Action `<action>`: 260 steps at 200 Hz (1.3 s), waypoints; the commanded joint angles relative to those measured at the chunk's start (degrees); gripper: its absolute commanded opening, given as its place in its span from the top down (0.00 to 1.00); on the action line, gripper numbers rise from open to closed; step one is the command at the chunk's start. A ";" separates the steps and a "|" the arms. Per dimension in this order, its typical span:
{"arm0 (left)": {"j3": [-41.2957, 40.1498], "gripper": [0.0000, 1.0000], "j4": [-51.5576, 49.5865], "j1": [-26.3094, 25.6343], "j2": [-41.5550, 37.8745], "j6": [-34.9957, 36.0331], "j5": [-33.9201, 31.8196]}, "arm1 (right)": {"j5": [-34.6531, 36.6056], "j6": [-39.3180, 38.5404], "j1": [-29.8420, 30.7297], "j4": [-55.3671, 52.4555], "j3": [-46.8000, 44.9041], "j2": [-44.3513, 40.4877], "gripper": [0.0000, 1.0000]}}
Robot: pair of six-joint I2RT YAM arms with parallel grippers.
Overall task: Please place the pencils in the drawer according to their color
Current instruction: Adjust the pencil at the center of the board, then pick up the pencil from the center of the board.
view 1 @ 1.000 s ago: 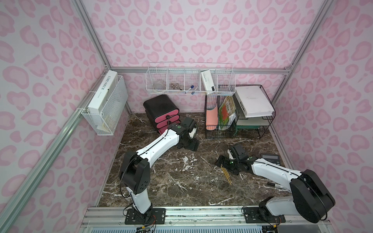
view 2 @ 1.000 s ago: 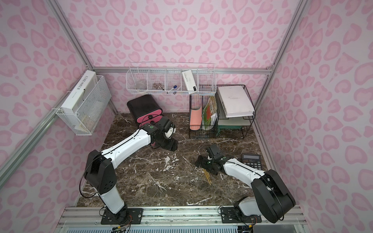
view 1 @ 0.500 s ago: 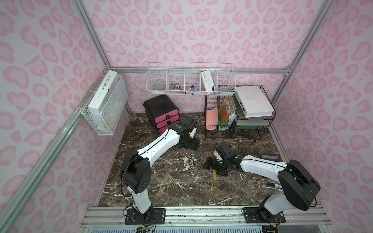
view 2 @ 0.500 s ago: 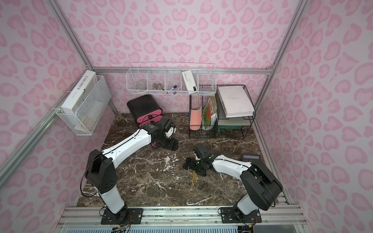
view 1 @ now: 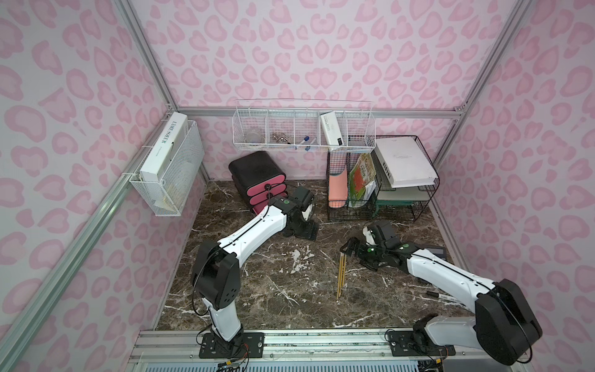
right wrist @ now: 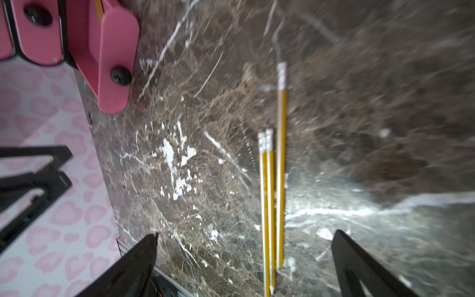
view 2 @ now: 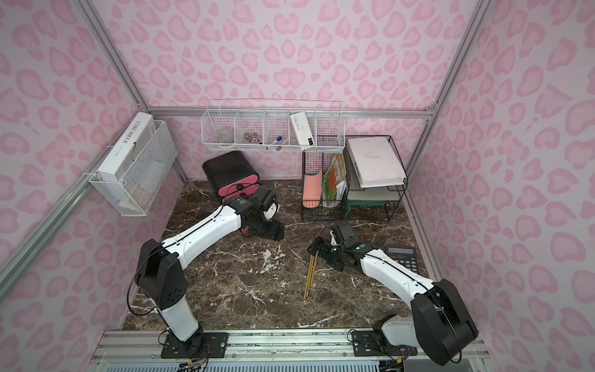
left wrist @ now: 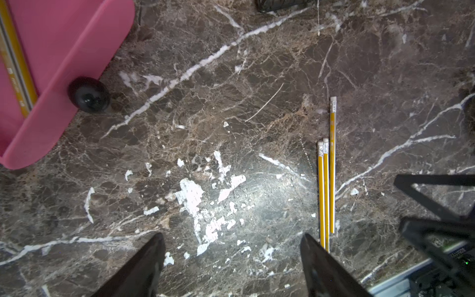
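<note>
Right wrist: we held the right gripper (right wrist: 245,234) spread above three yellow pencils (right wrist: 280,180), left gripper (left wrist: 232,235) spread too near the drawer (left wrist: 64,51) holding another yellow one.

Marble tabletop (view 1: 257,290) bears pencils (view 1: 341,272), drawer (view 1: 257,174), rack (view 1: 338,212), calculator (view 2: 401,254), perhaps marker (view 1: 447,297).

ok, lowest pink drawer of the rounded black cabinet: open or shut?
Open: the lowest pink drawer juts past the shut drawer; a yellow pencil lies inside.

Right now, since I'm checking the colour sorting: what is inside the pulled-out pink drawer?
At least one yellow pencil lies in the pulled-out pink plastic drawer. The rest is out of frame or behind its front panel.
</note>
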 commanded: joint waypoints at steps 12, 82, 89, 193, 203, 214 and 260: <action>-1.07 0.17 -0.16 -3.24 1.45 -3.57 1.66 | 0.59 -2.79 -7.04 -1.85 -2.99 -4.22 0.02; 2.17 0.17 4.15 -13.63 13.47 -12.56 -0.06 | -2.23 -7.63 -17.48 -1.92 -8.29 -9.24 0.02; 2.76 0.17 4.40 -14.11 14.49 -12.75 -0.25 | -2.43 -8.00 -18.11 -2.02 -8.44 -9.33 0.02; 4.84 0.20 7.73 -14.59 20.16 -14.56 -3.28 | -3.13 -9.85 -20.95 -3.96 -8.49 -11.61 0.02; 4.73 0.20 7.72 -14.64 20.40 -14.65 -3.51 | -3.11 -9.85 -21.02 -3.89 -8.49 -11.49 0.02; 4.68 0.20 7.71 -14.67 20.67 -14.66 -3.93 | -3.13 -9.80 -21.12 -3.87 -8.40 -11.38 0.02; 5.69 0.21 4.96 -14.67 21.96 -14.05 -6.46 | -3.16 -9.08 -21.12 -3.53 -8.13 -11.24 0.02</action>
